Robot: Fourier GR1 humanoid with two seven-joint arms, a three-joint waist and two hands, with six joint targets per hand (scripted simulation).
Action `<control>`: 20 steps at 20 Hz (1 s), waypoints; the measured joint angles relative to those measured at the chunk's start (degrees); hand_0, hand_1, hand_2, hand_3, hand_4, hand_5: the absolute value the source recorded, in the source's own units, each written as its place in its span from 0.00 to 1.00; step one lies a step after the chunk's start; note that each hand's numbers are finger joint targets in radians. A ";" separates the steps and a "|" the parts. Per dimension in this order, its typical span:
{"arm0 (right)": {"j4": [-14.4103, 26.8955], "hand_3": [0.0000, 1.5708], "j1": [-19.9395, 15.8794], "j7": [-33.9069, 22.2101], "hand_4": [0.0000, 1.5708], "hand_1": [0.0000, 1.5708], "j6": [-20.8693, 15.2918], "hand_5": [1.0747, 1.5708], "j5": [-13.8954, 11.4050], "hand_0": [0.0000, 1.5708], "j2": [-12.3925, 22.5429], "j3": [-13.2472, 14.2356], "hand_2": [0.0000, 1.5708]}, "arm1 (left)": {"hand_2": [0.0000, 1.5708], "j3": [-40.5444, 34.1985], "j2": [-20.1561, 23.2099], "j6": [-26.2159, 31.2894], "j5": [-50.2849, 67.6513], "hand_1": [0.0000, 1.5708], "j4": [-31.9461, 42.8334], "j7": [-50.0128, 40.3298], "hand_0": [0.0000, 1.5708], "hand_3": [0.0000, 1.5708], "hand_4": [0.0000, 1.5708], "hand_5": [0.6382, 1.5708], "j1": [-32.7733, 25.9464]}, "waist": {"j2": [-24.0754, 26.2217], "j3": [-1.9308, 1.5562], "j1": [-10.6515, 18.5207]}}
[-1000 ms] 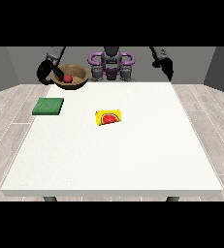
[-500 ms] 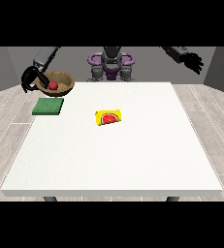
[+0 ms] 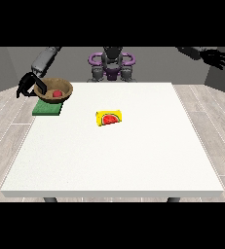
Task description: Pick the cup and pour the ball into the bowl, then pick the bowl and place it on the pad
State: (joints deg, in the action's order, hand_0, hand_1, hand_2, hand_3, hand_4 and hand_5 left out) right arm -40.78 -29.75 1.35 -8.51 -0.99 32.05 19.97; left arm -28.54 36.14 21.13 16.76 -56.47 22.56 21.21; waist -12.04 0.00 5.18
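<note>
A brown bowl carrying a red ball sits over the back edge of a green pad at the far corner of the white counter on the view's left; whether it rests on the pad or hangs just above it cannot be told. The robot hand at the view's left curls its fingers around the bowl's rim on the side away from the counter's centre. A yellow packet with a watermelon picture lies on the counter well apart from the pad, toward the middle. The robot hand at the view's right is raised off the counter, far from the pad, fingers spread and holding nothing.
</note>
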 measured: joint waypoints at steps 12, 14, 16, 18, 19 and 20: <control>6.97 0.06 -4.24 -1.19 0.00 0.00 0.32 0.59 1.22 0.00 4.26 2.91 0.09 | 0.00 -1.12 2.56 1.73 1.10 0.00 1.08 1.35 0.00 0.00 0.74 0.97 0.89 | -2.94 -0.01 0.85; 8.39 0.00 -5.16 -2.15 0.00 0.00 0.89 0.58 1.04 0.00 5.14 2.83 0.00 | 0.00 0.44 1.36 1.06 0.92 0.00 -1.43 -0.71 0.00 0.00 0.64 1.00 0.99 | -1.61 -0.05 1.36; 9.45 0.00 -5.32 -3.03 0.00 0.00 0.66 0.56 0.26 0.00 4.76 2.05 0.00 | 0.00 3.33 -1.81 -0.87 0.25 0.00 -5.03 -3.89 0.00 0.00 0.57 0.99 1.07 | 1.62 -0.07 1.51; 10.04 0.06 -5.42 -4.43 0.17 0.00 1.75 0.61 -0.18 0.00 5.05 1.32 0.00 | 0.00 6.12 -5.20 -2.84 -0.51 0.00 -7.87 -6.71 0.00 0.00 0.57 0.99 0.70 | 5.13 -0.11 1.49; 9.55 0.00 -6.04 -5.78 0.26 0.00 2.61 0.62 -0.38 0.00 5.06 0.65 0.00 | 0.00 7.16 -6.39 -3.57 -1.11 0.00 -7.94 -7.67 0.00 0.00 0.57 0.99 0.20 | 7.27 -0.09 0.97; 8.70 0.00 -6.92 -6.97 0.30 0.00 3.42 0.72 -0.44 0.00 4.43 -0.10 0.00 | 0.00 7.80 -6.90 -4.09 -1.57 0.00 -7.58 -8.72 0.00 0.00 0.57 0.99 0.01 | 9.36 -0.04 0.39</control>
